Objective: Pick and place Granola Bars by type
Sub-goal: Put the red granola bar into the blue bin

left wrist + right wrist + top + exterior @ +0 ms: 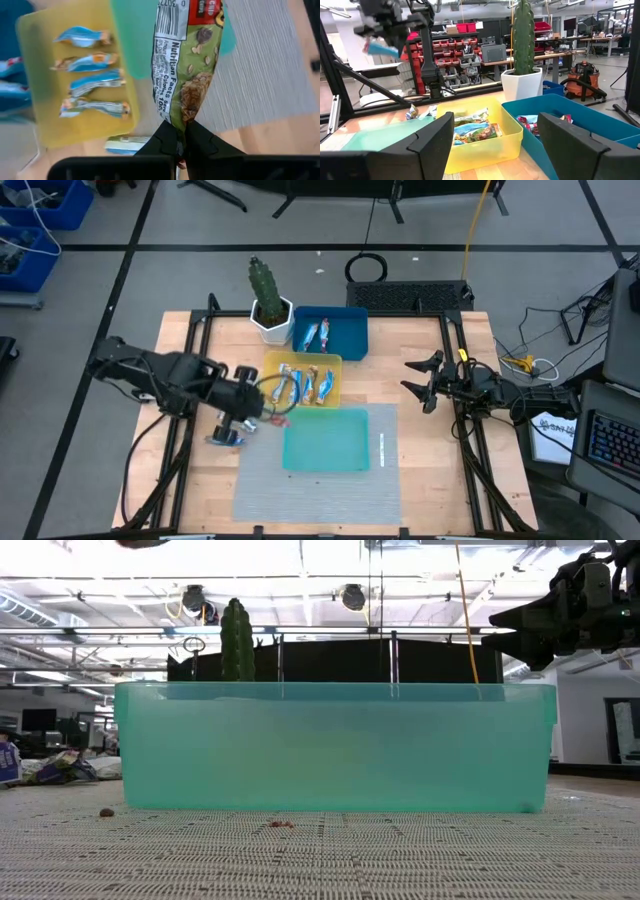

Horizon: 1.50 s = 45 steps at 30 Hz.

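Note:
My left gripper [181,131] hangs over the table's left half, near the yellow tray [335,393], shut on a granola bar [190,60] in a green, red and white wrapper. The yellow tray holds several blue-and-tan bars [90,62]. The blue tray [350,320] behind it holds a few more bars [316,333]. The teal tray [325,442] stands on the grey mat. One blue-white bar [122,145] lies on the wood beside the yellow tray. My right gripper [420,385] waits open at the table's right side. My left gripper pinches the green bar by the crimped end of its wrapper [186,119] between its two fingers. The fingers come steeply from above. The bar hangs down below them, lifted clear, above the teal tray's edge and the mat.
A cactus in a white pot [268,305] stands at the back left, beside the blue tray. A grey mat [320,490] covers the near middle of the table. A slim white thing [382,445] lies on the mat right of the teal tray.

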Available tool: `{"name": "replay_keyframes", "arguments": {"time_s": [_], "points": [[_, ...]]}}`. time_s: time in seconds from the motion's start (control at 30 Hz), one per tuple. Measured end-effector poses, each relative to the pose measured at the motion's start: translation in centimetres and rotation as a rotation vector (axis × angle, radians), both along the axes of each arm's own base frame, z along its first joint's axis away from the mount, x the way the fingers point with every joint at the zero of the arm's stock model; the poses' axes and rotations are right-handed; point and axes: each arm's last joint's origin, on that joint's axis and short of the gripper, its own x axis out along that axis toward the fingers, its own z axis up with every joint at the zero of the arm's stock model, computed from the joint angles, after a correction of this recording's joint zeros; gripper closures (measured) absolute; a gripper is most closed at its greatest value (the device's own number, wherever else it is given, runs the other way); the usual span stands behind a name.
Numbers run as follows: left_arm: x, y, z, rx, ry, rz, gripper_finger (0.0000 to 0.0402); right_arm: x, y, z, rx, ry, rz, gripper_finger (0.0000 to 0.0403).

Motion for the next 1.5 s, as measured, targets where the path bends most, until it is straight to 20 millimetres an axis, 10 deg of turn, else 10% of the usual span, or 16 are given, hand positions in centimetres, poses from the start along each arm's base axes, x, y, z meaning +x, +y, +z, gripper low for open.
{"name": "replay_keyframes", "arguments": {"time_s": [0.9, 1.5], "points": [[5.7, 10.0, 7.1, -0.179, -0.087, 0.902, 0.039, 0.0, 0.0, 0.0, 0.0, 0.0, 0.0, 0.0124], [12.0, 18.6, 3.6, -0.26, -0.152, 1.416, 0.039, 0.0, 0.0, 0.0, 0.0, 0.0, 0.0, 0.0124]]}}
